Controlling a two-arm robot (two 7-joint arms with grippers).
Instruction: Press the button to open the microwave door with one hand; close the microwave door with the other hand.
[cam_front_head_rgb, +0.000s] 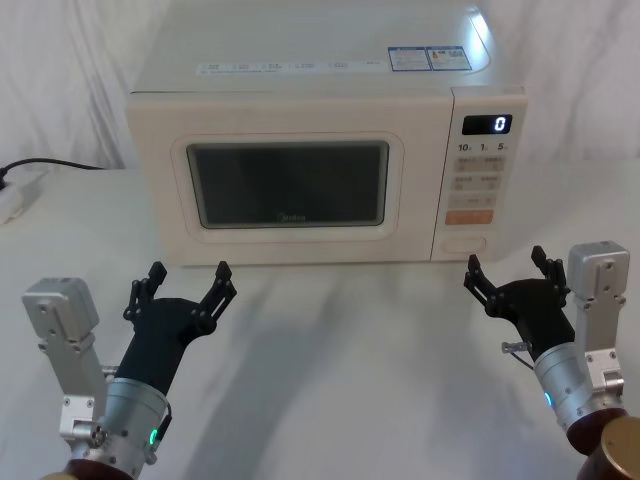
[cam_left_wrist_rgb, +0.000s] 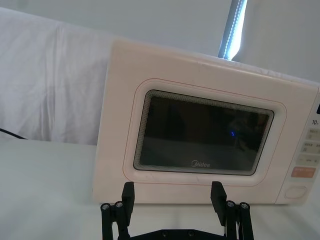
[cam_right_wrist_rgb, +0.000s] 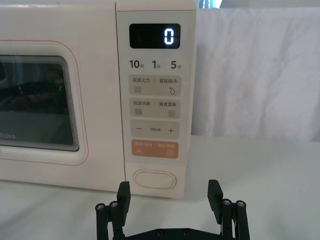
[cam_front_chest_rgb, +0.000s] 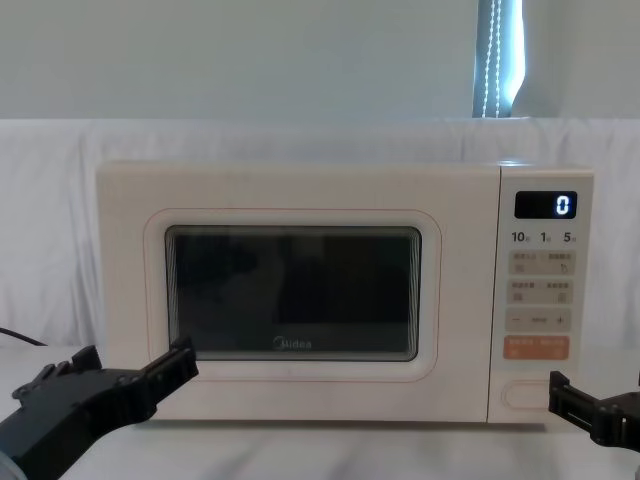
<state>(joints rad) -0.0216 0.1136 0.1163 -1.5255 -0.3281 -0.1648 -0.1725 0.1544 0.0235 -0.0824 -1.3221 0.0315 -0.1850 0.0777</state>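
Bright, even light falls from above. Glare whitens the rear right corner of the cream box-shaped microwave's top (cam_front_head_rgb: 478, 25). Soft faint shadows lie on the white cloth-covered table (cam_front_head_rgb: 340, 350). Its dark mesh window (cam_left_wrist_rgb: 202, 135) mirrors a blue dot.

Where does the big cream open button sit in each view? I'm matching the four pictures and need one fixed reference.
Head view: button, bottom of the control panel, ahead of the right gripper.
Left wrist view: button, far right edge, low on the panel.
Right wrist view: button, lower centre.
Chest view: button, lower right.
Shared landmark: the orange key directly above it.
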